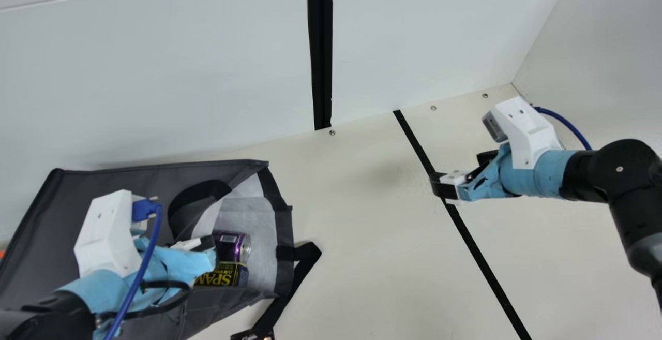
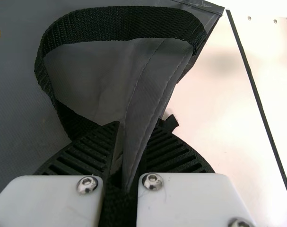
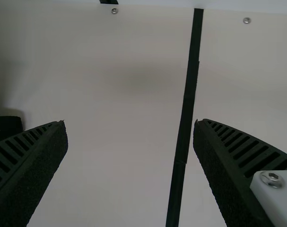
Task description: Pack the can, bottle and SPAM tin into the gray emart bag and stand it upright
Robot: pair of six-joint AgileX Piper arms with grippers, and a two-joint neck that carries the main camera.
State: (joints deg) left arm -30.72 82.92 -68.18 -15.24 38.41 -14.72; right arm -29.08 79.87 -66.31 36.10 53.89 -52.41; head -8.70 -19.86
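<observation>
The gray emart bag (image 1: 124, 174) lies on its side on the counter (image 1: 372, 236), at our left arm's side, with its mouth turned toward our right arm. Through that mouth we see the purple can (image 1: 230, 246) lying inside, with the SPAM tin (image 1: 225, 275) just beside it, both against the bag's pale lining (image 1: 258, 226). Our left gripper (image 1: 208, 246) is at the mouth, and in the left wrist view its ribbed fingers (image 2: 86, 153) are clamped on a fold of the bag's gray fabric. One black handle (image 1: 199, 192) makes a loop above that fold, and the other strap (image 1: 305, 254) trails from the rim onto the counter. Our right gripper (image 1: 445, 187) hangs over the counter, well apart from the bag, its fingers (image 3: 34, 165) spread wide with nothing between them, near the black line (image 1: 481, 257) that runs across the surface.
</observation>
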